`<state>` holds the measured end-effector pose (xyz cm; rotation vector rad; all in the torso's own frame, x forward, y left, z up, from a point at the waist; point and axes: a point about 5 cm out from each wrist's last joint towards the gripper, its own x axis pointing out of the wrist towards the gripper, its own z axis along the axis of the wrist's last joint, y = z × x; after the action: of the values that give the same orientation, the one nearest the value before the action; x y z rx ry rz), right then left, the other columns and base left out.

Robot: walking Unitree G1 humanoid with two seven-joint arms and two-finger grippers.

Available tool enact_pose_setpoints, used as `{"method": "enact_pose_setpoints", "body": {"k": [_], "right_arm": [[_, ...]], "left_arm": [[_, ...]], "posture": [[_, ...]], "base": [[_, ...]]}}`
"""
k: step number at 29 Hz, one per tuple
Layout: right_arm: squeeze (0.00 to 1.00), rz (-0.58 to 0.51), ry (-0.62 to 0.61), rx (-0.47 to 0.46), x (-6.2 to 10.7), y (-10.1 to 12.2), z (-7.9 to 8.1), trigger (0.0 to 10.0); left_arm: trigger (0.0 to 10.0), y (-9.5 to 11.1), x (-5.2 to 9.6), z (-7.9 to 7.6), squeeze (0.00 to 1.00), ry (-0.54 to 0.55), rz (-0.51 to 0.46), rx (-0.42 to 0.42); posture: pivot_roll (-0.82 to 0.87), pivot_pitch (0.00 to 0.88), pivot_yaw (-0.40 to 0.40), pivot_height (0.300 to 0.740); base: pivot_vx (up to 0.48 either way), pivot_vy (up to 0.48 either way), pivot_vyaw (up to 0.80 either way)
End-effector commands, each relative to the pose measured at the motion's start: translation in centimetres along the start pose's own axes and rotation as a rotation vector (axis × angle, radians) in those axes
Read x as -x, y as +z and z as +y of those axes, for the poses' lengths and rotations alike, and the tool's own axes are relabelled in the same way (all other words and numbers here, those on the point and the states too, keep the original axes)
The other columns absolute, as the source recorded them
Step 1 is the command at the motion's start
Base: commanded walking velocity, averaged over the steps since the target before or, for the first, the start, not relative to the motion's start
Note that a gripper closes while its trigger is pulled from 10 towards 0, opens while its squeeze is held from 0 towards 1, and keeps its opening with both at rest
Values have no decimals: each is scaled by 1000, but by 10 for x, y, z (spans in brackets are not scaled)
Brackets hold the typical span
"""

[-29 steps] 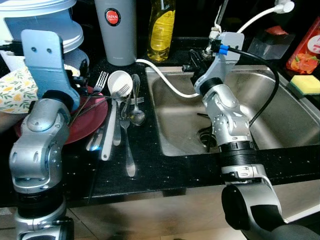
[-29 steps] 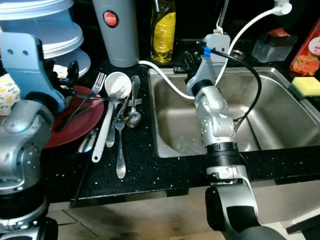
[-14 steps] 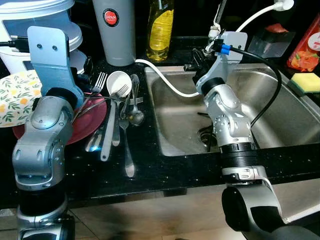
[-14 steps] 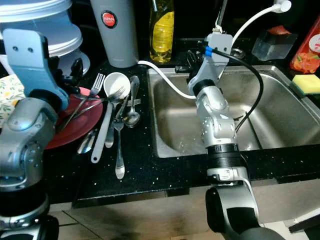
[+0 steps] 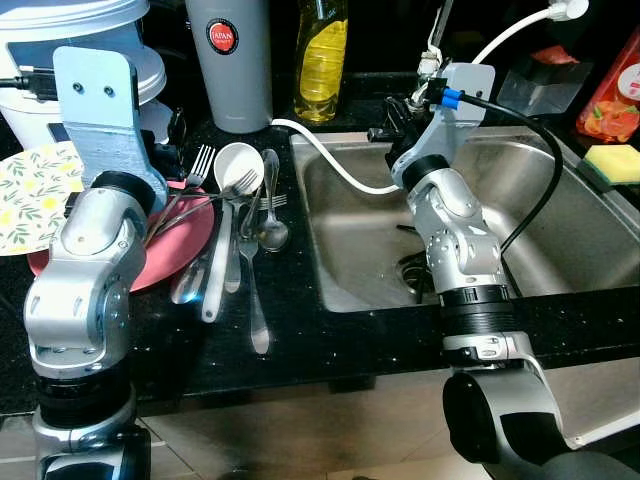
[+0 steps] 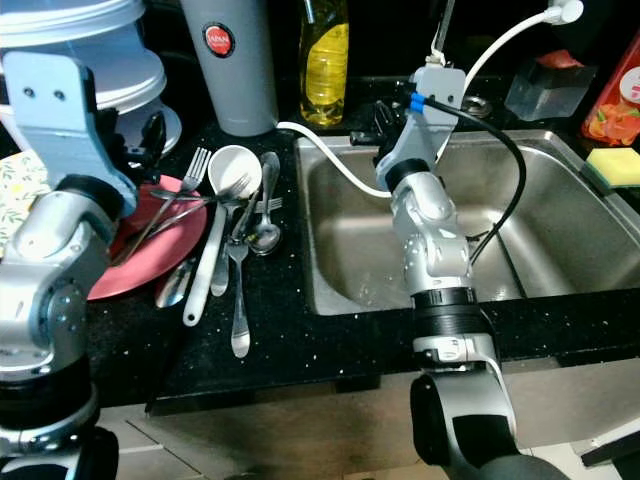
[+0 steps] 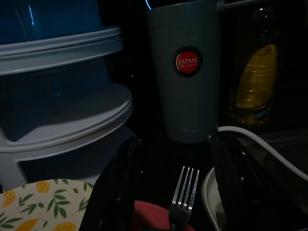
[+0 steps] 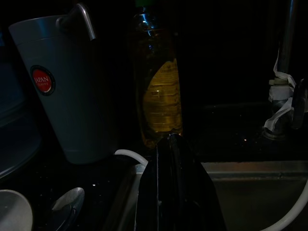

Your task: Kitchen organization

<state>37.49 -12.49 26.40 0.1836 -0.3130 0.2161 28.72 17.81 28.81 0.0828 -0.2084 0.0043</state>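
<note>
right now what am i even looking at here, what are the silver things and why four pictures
The silver things are the two arms of a walking humanoid robot standing at a black kitchen counter. Two pictures come from cameras in its head, looking down; the dark two come from a camera on each wrist.

The left tool is open, above the round red plate, holding nothing. The right tool is shut and empty, at the back edge of the steel sink, pointing toward the yellow liquid bottle.

On the counter lie a pile of metal cutlery, a white ladle and a tall grey cup.
</note>
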Motion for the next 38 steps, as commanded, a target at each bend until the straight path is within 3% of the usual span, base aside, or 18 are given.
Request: {"method": "enact_pose_setpoints", "body": {"k": [1,16,20,23,29,31,33,38], "right_arm": [[0,1,-8,7,2,1,-2,10000],[0,27,-22,30,3,-1,-9,10000],[0,36,-35,53,0,2,-17,10000],[0,39,-37,62,-1,3,-19,10000],[0,37,-48,83,-5,8,-25,10000],[0,39,-53,86,-5,7,-28,10000],[0,46,-55,84,-4,5,-28,10000],[0,54,-47,76,-3,0,-23,10000]], "left_arm": [[10000,-1,-2,-1,0,-3,7,-6],[10000,-16,10,-4,0,-7,71,-28],[10000,-17,12,8,0,50,71,-148],[10000,-15,13,13,0,71,64,-189],[10000,-8,26,21,0,-24,51,-532],[10000,-9,33,16,0,-68,44,-704],[10000,-17,41,7,0,-113,40,-821],[10000,-31,49,-10,0,-183,62,-871]], "posture": [[149,0,22,740],[153,0,-6,740],[152,0,-35,740],[154,0,-41,740],[160,0,-53,740],[164,0,-51,740],[181,0,-46,740],[189,0,-41,740]], "base": [[0,0,0],[0,0,0],[0,0,0],[0,0,0],[0,0,0],[0,0,0],[0,0,0],[0,0,0]]}}
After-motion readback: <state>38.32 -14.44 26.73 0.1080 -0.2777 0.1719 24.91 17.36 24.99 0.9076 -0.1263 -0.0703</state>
